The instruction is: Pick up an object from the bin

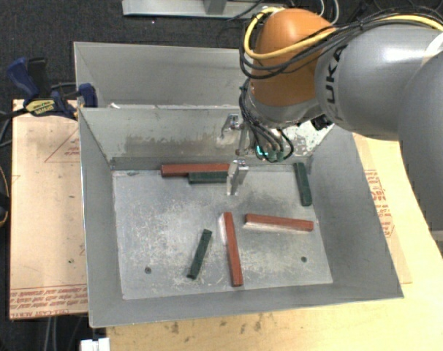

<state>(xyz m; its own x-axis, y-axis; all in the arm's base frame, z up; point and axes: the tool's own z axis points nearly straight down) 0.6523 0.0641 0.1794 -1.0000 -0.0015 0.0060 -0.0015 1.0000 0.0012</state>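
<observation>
Grey metal bin (pixel 97 218) with sloped walls. Reaching in from the right, silver arm (pixel 397 79) with orange cover (pixel 287 57) over the back part. Below it, gripper (pixel 236 178) low near the back wall, just beside the right ends of a red-brown bar (pixel 185 170) and a short dark green bar (pixel 207 177) lying together there. Open or closed: cannot tell. On the floor, well apart: flat red bar (pixel 278 224), front red bar (pixel 234 258), right green bar (pixel 303 185), front green bar (pixel 199 254).
</observation>
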